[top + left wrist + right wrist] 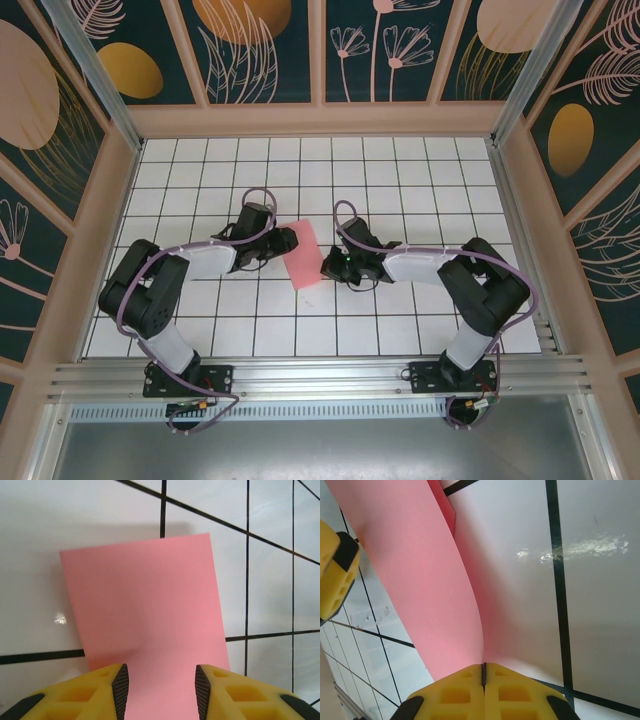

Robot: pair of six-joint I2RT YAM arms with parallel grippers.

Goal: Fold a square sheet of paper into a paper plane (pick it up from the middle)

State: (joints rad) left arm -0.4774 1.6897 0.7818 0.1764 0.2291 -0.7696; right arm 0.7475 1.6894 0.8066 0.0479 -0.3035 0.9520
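The square sheet of paper (303, 253) is salmon pink and sits mid-table between my two grippers, looking like a tilted rectangle from above. My left gripper (287, 243) stands open at the sheet's left edge. In the left wrist view the sheet (145, 605) runs between the spread yellow fingers (120, 690), and nothing pinches it there (161, 692). My right gripper (328, 266) is shut on the sheet's right edge. In the right wrist view the paper (420, 580) curves up from the floor into the closed jaw seam (483, 672).
The floor is a white tile grid (420, 190) with wooden walls (320, 120) on three sides. An aluminium rail (320, 375) runs along the near edge by the arm bases. The left gripper's yellow finger (335, 575) shows at the left of the right wrist view.
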